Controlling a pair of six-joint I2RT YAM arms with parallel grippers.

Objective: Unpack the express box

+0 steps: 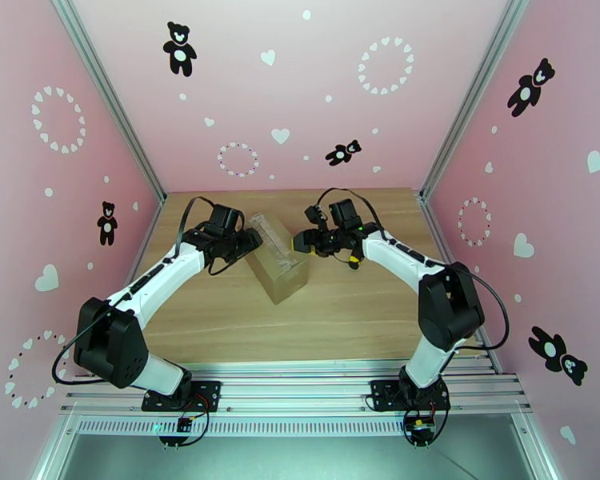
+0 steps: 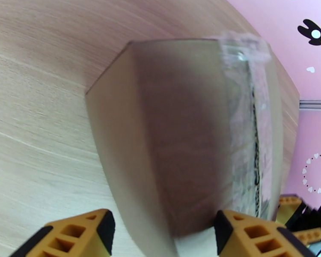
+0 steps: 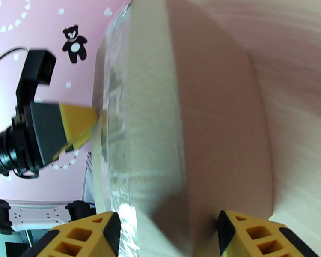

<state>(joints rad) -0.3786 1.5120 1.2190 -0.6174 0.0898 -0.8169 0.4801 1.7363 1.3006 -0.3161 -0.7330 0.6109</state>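
Bolted to the aluminium rail [image 1: 300, 387] at the near edge, 2 white arms [image 1: 162, 278] reach out over a pale wooden bench [image 1: 212, 326]. Pink walls [image 1: 300, 82] printed with hearts and black teddy bears close it in on 3 sides.

Past the middle, nearer the far edge, the express box [image 1: 278, 264] sits skewed to the bench edges. Its seam faces up, with clear tape [image 3: 120, 138] shining along it.

The left claw [image 1: 252, 244] is at the box's left side and the right claw [image 1: 299, 243] at its right, facing each other across it. Both are spread wide, with nothing clamped.

From the left wrist, the yellow fingers [image 2: 77, 236] straddle 1 end of the box, with a gap showing on the bench side. From the right wrist, that claw's fingers [image 3: 87, 236] stand either side of the box's upper edge. There 1 fingertip [image 3: 79, 121] of the left claw meets the taped top. Whether any pad actually presses the cardboard I cannot tell.
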